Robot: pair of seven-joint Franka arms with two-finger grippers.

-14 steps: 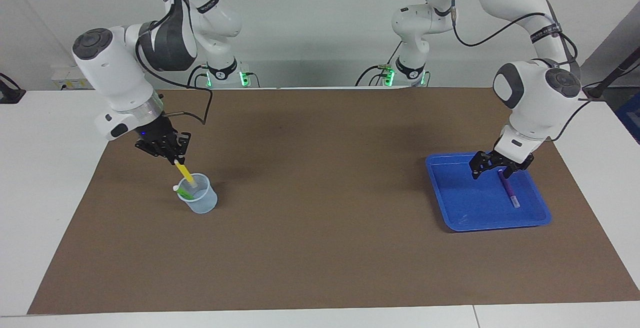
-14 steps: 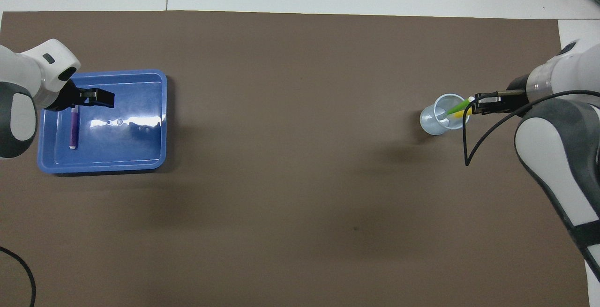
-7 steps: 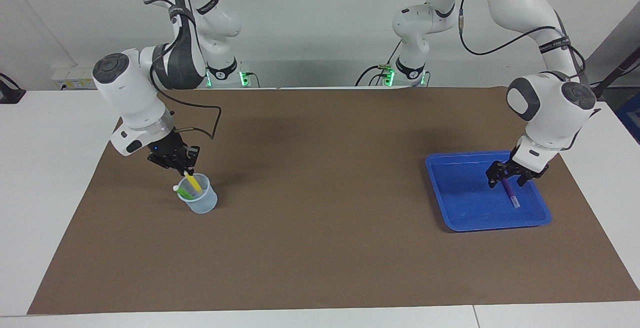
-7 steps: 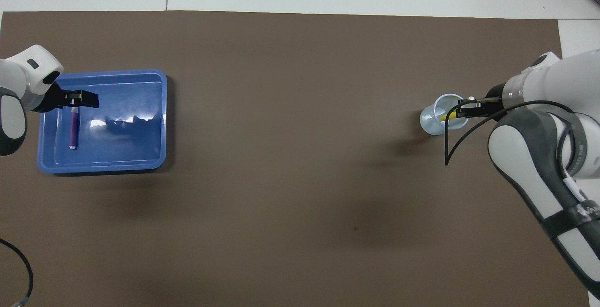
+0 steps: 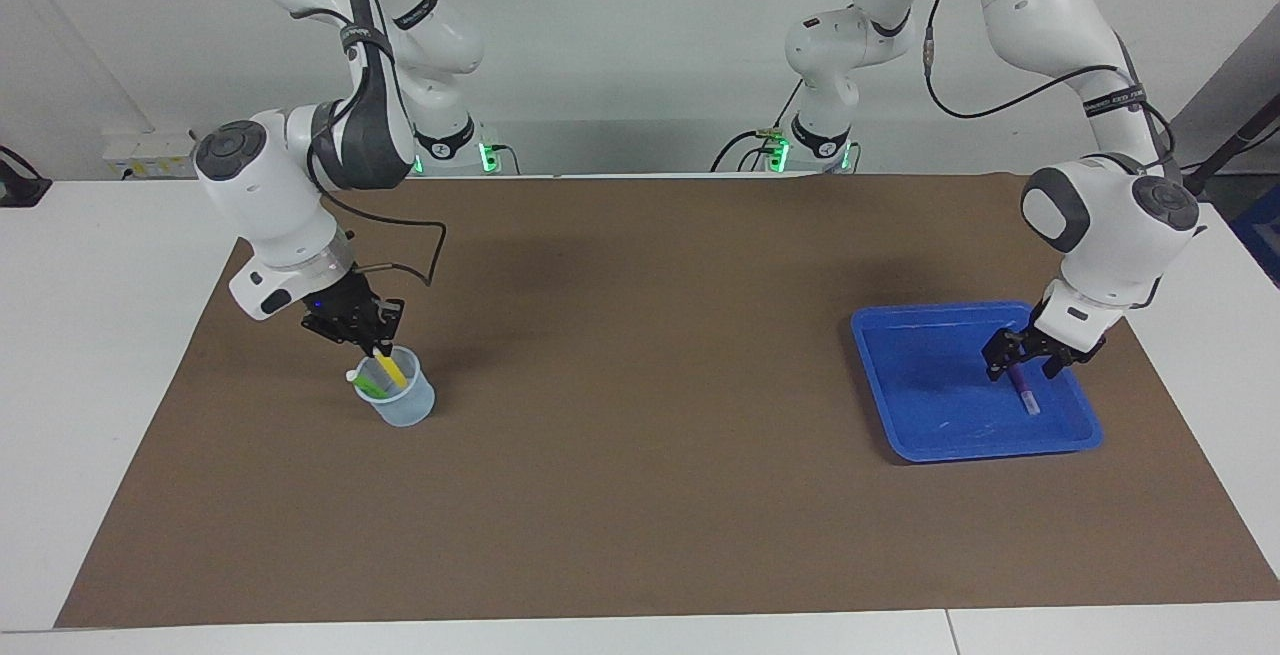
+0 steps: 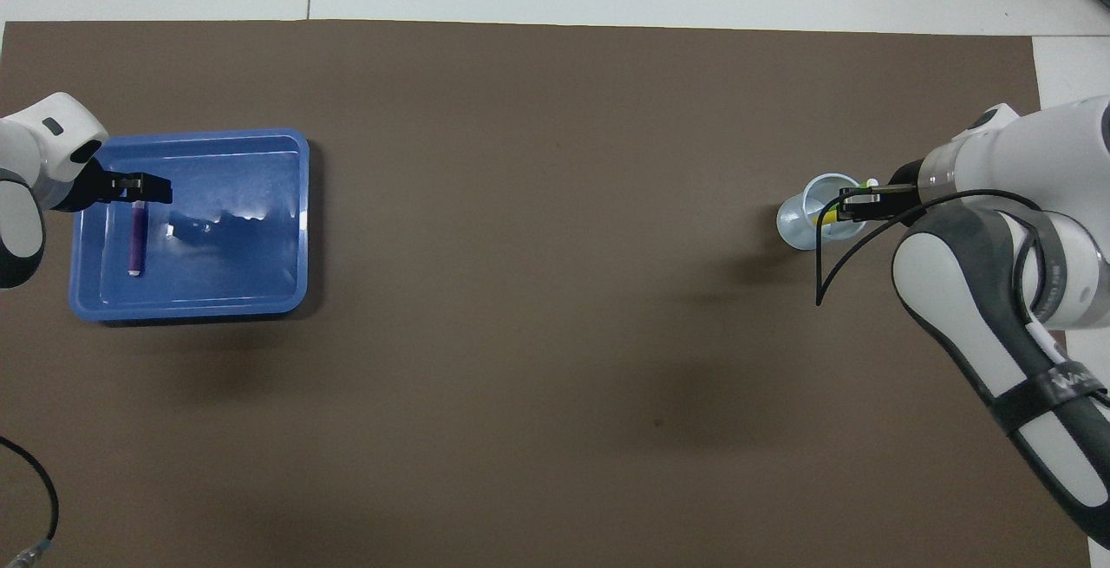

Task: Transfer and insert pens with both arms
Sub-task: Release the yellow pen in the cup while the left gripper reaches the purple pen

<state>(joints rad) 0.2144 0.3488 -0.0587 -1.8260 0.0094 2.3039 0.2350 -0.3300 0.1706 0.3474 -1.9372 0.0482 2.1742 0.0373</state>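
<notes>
The right gripper [image 5: 378,343] sits at the rim of the clear cup [image 5: 404,403], its grip on the yellow pen [image 5: 390,368] impossible to judge; the green pen [image 5: 368,387] leans inside below it. The left gripper [image 5: 1022,367] is coming down above the blue tray [image 5: 930,435], fingers spread astride the purple pen [image 5: 1024,393] lying beneath it.

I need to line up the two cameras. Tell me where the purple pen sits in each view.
Facing view: purple pen lies in the blue tray, at the picture's lower right.
Overhead view: the same pen lies in that tray, at the picture's left edge, midway up.
Shared landmark: the clear cup holding the other pens.
</notes>
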